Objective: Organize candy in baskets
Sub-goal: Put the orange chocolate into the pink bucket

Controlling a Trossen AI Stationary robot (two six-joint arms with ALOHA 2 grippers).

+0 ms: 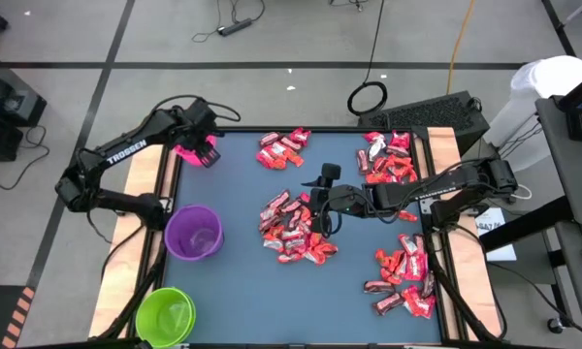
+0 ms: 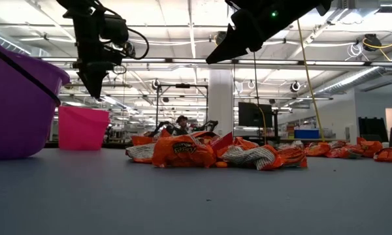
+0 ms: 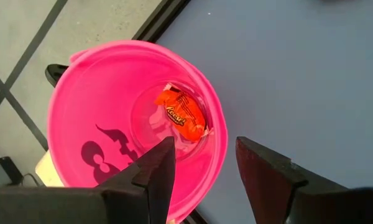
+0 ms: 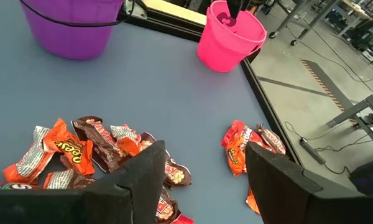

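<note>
Above the pink basket (image 3: pixel 105 112), where one orange candy (image 3: pixel 181 114) already lies, the left gripper (image 3: pixel 202 163) hangs with jaws apart and empty, likely just after a drop, while the right gripper (image 4: pixel 202 171), also wide, hovers over the middle pile (image 1: pixel 293 231) farther along the table for another pick

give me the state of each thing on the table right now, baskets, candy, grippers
pink basket: upright, one orange candy inside
purple basket: upright, looks empty
green basket: upright, looks empty
candy piles: loose on the table, unsorted
left gripper: open, empty, above the pink basket
right gripper: open, empty, above the middle pile
</note>
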